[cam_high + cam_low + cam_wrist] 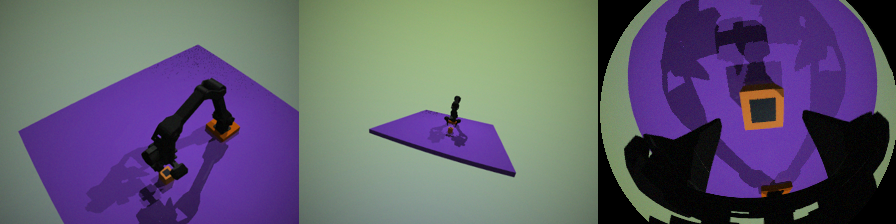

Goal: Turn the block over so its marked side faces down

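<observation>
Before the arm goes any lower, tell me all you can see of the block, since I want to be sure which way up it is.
The block is a small, roughly cubic orange piece with plain matte-looking faces and a dark square mark centred on its top, framed by an orange border. It sits upright on the purple table, marked side up, below the open gripper. Nothing grips it. Its underside is hidden.
</observation>
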